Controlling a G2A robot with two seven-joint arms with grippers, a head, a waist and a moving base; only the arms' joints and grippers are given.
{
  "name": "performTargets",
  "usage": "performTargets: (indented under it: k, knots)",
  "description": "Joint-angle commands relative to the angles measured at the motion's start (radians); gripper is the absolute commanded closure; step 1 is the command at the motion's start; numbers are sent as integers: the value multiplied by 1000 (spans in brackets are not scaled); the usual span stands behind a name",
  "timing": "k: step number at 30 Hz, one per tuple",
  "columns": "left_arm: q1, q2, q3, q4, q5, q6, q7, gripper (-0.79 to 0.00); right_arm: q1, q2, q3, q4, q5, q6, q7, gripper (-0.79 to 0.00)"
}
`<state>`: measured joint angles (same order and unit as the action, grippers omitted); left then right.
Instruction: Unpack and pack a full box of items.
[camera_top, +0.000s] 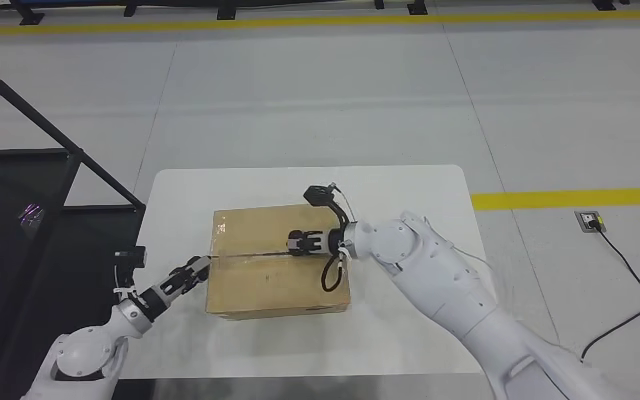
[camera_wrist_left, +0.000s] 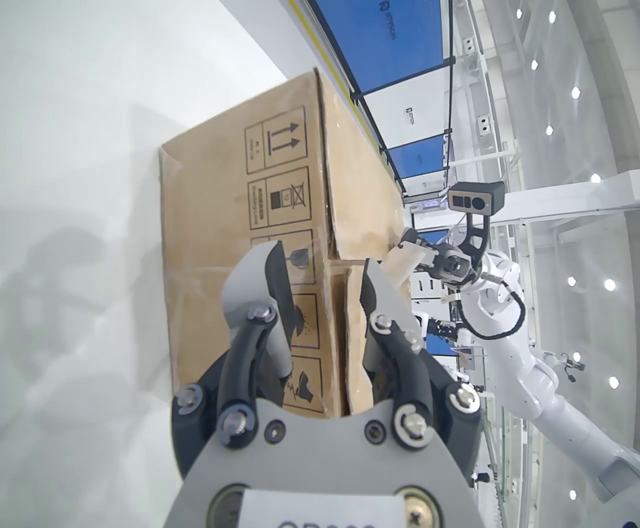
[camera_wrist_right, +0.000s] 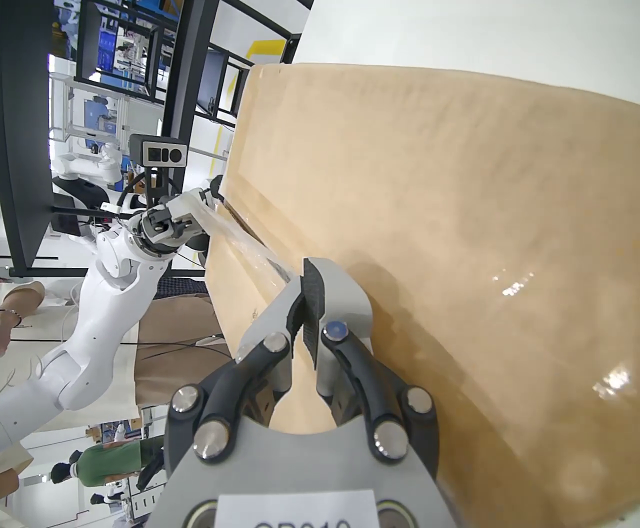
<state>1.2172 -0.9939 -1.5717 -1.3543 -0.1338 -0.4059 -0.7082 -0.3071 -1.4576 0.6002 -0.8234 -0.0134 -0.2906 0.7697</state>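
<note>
A closed brown cardboard box (camera_top: 275, 275) lies in the middle of the white table. A strip of clear tape (camera_wrist_right: 250, 246) lifts off the seam between its top flaps. My right gripper (camera_top: 300, 242) hovers over the middle of the box top, shut on the free end of that tape (camera_wrist_right: 304, 287). My left gripper (camera_wrist_left: 325, 287) is open at the box's left end, its fingers (camera_wrist_left: 277, 280) standing astride the top edge where the seam ends. The box end face (camera_wrist_left: 240, 240) carries printed handling symbols. What is inside the box is hidden.
The table (camera_top: 410, 195) has bare surface behind and to the right of the box. A black metal frame (camera_top: 60, 170) stands just off the table's left side. The box's near side sits well back from the table's front edge.
</note>
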Motion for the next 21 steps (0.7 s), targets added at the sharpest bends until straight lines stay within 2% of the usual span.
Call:
performTargets:
  k: [1,16,21]
  knots:
    - [1,-1,9,-4,0,-3,0,-357,7,-13,-9,17,4,-4,3,0]
    - [21,-5,39,-61,-3,-8,5,-357,61,-116,-69,147,19,-69,18,0]
    - [29,-5,23,-51,-44,-12,17,-354,75,-158,-92,189,27,-91,24,0]
